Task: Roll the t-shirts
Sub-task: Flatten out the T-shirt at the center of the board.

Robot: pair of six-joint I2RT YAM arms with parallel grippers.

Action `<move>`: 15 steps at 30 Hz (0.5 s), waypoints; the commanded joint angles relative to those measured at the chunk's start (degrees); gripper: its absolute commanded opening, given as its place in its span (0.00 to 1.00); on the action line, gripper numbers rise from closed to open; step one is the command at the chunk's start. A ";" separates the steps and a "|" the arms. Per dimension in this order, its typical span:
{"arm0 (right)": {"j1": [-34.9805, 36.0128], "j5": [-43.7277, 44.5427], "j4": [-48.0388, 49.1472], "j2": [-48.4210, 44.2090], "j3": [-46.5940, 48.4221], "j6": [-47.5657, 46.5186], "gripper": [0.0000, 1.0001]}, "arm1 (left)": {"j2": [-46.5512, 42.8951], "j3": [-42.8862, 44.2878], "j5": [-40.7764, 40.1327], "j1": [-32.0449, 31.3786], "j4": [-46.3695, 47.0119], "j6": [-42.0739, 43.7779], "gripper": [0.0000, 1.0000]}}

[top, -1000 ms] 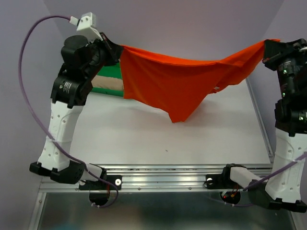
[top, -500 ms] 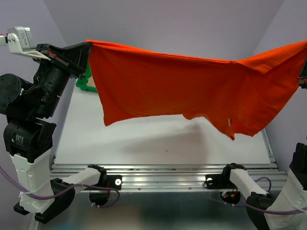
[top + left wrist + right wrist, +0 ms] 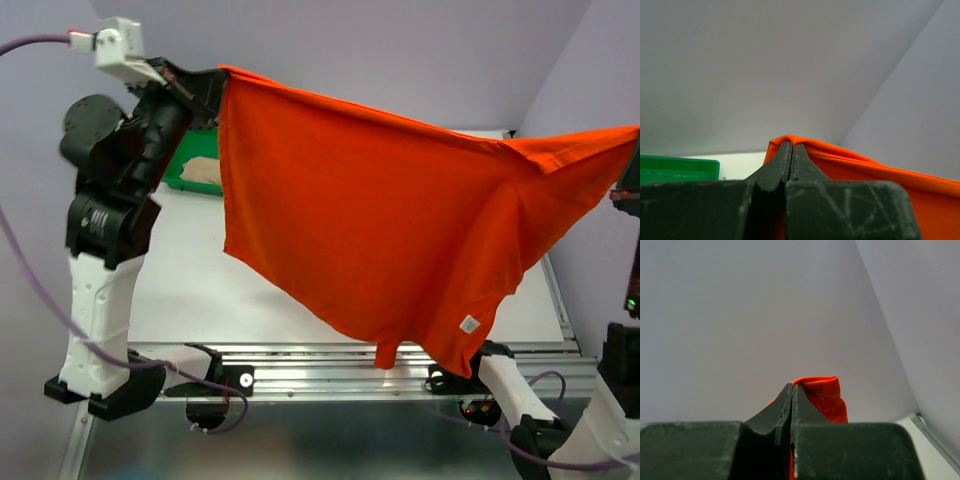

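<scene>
White table (image 3: 180,270), orange t-shirt (image 3: 380,220) spread aloft, wrist views: left hand (image 3: 791,145), right hand (image 3: 792,386) clenched on it

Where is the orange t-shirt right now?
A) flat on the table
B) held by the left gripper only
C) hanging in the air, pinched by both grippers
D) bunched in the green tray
C: the orange t-shirt hangs spread above the table, with one end pinched in the shut left gripper and the other in the shut right gripper.
</scene>
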 commanded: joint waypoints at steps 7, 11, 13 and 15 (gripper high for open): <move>-0.51 7.27 -7.28 6.43 -25.48 -5.79 0.01 | 20.57 -9.40 5.93 -0.01 10.03 2.01 0.00; -0.51 10.15 -6.58 13.71 -33.82 -5.79 0.01 | 33.38 -6.86 10.32 -0.10 12.84 2.01 0.00; -0.51 11.65 -5.88 19.14 -35.42 -5.87 0.01 | 38.06 -3.62 11.30 -0.53 13.38 2.36 0.00; -0.51 13.76 -4.83 22.68 -37.53 -5.79 0.01 | 45.07 -0.53 10.60 -0.89 13.12 2.80 0.00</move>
